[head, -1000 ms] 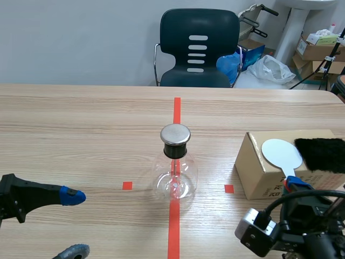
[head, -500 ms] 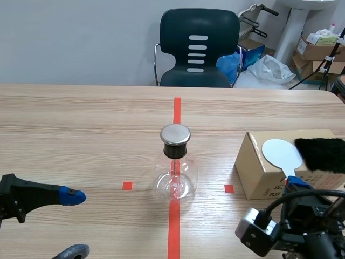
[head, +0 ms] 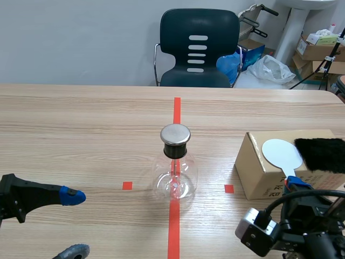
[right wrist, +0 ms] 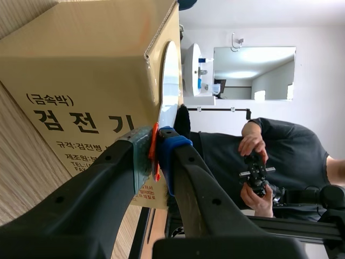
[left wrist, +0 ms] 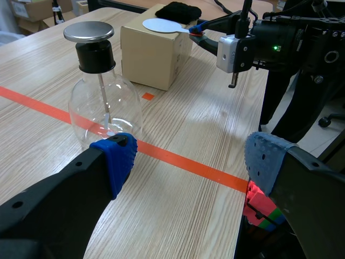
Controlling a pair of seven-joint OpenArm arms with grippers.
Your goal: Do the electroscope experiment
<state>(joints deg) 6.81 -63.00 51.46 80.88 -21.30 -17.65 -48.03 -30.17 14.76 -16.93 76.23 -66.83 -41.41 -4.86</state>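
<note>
The electroscope, a clear glass flask [head: 176, 171] with a black stopper and a flat metal cap [head: 176, 133], stands on the red tape line at the table's middle. A cardboard box [head: 264, 175] to its right carries a white disc paddle [head: 281, 152] and a black fur pad [head: 321, 154]. My right gripper [head: 294, 184] is at the box's near edge, shut on the paddle's orange handle [right wrist: 154, 141]; the disc [right wrist: 169, 91] lies on the box [right wrist: 91, 70]. My left gripper [left wrist: 188, 159] hangs open, low at the near left, with the flask [left wrist: 102, 102] ahead of its left finger.
A dark chair [head: 198, 48] stands behind the table's far edge, with boxes and bags on the floor at the back right. In the right wrist view a person's hands [right wrist: 253, 156] hold a device beyond the box. Red tape squares flank the flask.
</note>
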